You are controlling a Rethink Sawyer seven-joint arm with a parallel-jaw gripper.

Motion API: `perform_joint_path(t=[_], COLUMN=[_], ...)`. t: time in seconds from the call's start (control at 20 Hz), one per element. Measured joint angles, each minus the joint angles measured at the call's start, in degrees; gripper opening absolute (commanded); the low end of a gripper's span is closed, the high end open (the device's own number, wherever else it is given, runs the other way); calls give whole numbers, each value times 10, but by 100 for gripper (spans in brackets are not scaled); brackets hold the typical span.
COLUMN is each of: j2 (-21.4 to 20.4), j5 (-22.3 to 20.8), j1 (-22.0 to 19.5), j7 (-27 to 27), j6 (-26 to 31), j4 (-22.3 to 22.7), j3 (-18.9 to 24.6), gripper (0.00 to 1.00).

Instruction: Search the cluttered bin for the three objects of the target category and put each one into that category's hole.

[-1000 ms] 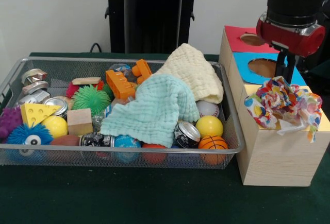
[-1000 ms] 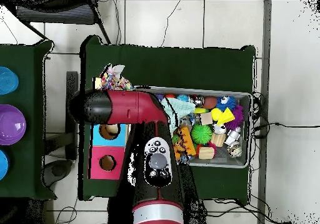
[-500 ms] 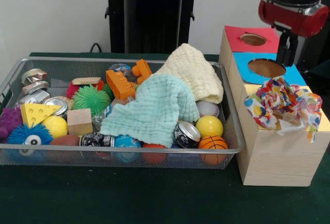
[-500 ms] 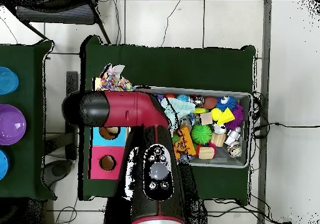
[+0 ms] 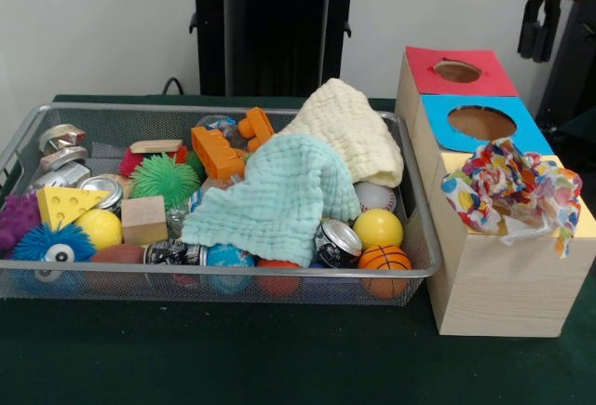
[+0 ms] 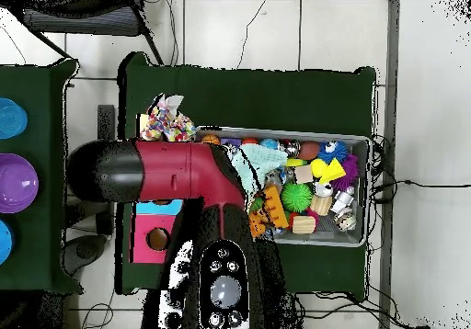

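Sitting crumpled over the yellow section of the wooden box, the multicoloured patterned cloth looks delivered but not pushed through. Two more cloths lie in the wire mesh bin: a mint green waffle cloth and a cream knitted cloth. Next comes pushing the multicoloured one in. The claw hangs high above the box; it is closed.

Crumpled multicoloured cloth lies on the sorting box.
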Motion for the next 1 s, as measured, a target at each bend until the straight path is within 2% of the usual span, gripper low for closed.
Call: perform_joint_path(t=[0.15, 0.5, 0.75, 1.0], j2=[-18, -27, -16, 13], j5=[-9, -36, -58, -77], j1=[8, 10, 10, 7], j7=[0, 0, 0, 0], j6=[-1, -30, -64, -81], j4=[7, 20, 24, 22], j3=[-2, -2, -3, -3], gripper=[0, 0, 0, 0])
